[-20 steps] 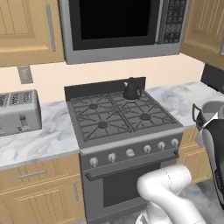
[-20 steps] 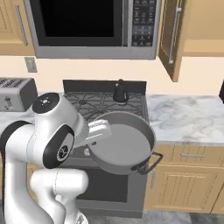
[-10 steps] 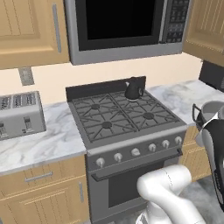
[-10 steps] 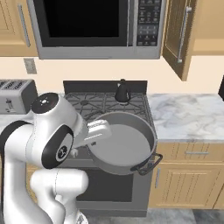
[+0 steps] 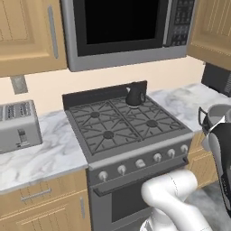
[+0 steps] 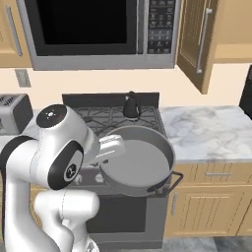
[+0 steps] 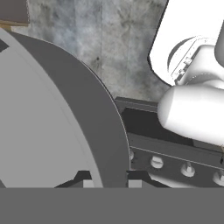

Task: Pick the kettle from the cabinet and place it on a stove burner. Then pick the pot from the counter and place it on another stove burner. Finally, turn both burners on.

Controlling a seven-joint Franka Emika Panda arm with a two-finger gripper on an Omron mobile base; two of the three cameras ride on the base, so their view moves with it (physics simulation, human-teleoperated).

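Left base view: you've got the kettle (image 5: 135, 94) already parked on the rear right burner of the range (image 5: 131, 131), upper centre of the frame, so the first step looks done. Front burners (image 5: 108, 134) sit bare under the grates, and I'd take one of those for the next drop. A toaster (image 5: 18, 126) stands on the counter (image 5: 45, 153) at the left edge, microwave (image 5: 122, 27) across the top. The pot (image 5: 217, 115) peeks in at the right edge, off the counter and level with the stove front. Right base view: the pot (image 6: 139, 159) hangs mid-frame in front of the range (image 6: 118, 118), tilted slightly, carried by its left rim where the hand (image 6: 109, 149) meets it; held low and close to the arm, likely for a short swing onto a burner. The kettle (image 6: 130, 105) is behind it, well apart. The cabinet (image 6: 197, 39) door stands ajar at upper right; the marble counter (image 6: 206, 133) runs right of the stove. Hand view: the gripper (image 7: 109, 182) at bottom centre is clamped on the pot (image 7: 52, 131) rim, fingers pinching the wall, grey bowl taking the left half. You also see the grey floor (image 7: 118, 48) at top and the stove knobs (image 7: 157, 162) at lower right.
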